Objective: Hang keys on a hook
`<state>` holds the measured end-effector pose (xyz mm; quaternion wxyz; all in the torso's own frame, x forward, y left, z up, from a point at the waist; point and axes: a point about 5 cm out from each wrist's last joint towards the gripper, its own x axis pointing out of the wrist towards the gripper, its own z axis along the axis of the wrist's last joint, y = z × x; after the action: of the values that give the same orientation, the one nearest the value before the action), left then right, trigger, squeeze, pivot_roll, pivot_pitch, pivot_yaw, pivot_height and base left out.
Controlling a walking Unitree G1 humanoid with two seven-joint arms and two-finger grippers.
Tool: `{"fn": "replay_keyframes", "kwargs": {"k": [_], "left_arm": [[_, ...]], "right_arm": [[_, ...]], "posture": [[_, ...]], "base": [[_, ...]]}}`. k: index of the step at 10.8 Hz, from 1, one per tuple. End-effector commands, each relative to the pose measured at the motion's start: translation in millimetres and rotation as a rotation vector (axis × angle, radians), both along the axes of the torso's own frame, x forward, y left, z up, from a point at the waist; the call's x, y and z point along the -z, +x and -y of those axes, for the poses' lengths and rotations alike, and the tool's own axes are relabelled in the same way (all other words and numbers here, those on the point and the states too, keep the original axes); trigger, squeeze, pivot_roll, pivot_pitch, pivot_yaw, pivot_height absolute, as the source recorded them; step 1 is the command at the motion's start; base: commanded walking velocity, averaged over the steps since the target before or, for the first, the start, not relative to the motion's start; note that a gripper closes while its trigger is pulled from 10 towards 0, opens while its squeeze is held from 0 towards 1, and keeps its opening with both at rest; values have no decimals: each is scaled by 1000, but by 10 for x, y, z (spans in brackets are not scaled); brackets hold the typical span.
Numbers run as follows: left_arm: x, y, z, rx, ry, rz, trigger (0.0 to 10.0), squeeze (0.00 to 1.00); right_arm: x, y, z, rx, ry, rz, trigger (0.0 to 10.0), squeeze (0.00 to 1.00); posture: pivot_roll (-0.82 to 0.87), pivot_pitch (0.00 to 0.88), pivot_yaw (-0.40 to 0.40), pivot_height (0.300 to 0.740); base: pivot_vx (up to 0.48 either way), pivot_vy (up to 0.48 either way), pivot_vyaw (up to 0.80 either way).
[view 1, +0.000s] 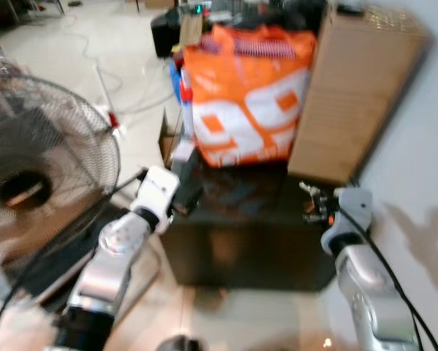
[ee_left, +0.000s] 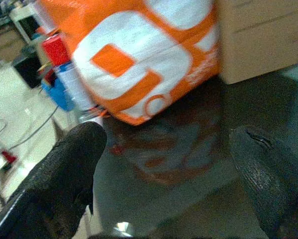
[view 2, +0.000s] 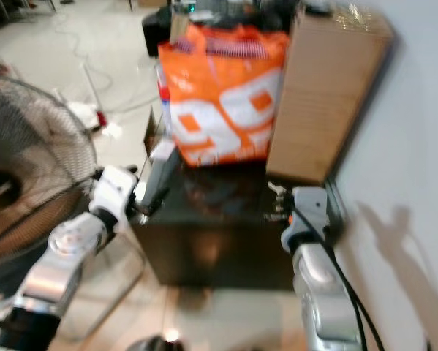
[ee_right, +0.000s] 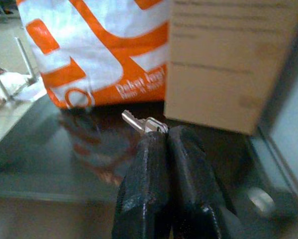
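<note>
Head view: right gripper carries the keys over the dark surface, seemingly. Left wrist: left gripper gapes wide, orange bag at twelve o'clock. Right wrist: fingers pinch the keys. Next: find a hook.

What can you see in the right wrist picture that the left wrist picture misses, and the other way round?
The right wrist view alone shows silver keys pinched between the right gripper, whose jaws are closed on them. The left wrist view alone shows a can with a red cap beside the bag, and the left gripper with its jaws spread wide and nothing between them. Both show the orange and white bag, the cardboard box next to it, and the dark glossy tabletop that reflects the bag.
</note>
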<state>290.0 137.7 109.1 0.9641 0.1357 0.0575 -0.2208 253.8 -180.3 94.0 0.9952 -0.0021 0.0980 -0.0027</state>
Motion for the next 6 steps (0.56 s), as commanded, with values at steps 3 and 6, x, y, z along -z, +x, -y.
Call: {"fn": "replay_keyframes", "kwargs": {"k": [3, 6], "left_arm": [[-41, 62, 25, -26, -23, 17, 10000, 0], [-2, 58, 77, -2, -32, 0, 10000, 0]], "right_arm": [[-81, 36, 53, -5, -17, 10, 10000, 0], [-110, 27, 53, -27, -32, 14, 10000, 0]], "posture": [[-162, 0, 18, 740], [-199, 0, 51, 740]], "base": [[-249, 0, 0], [-82, 0, 0]]}}
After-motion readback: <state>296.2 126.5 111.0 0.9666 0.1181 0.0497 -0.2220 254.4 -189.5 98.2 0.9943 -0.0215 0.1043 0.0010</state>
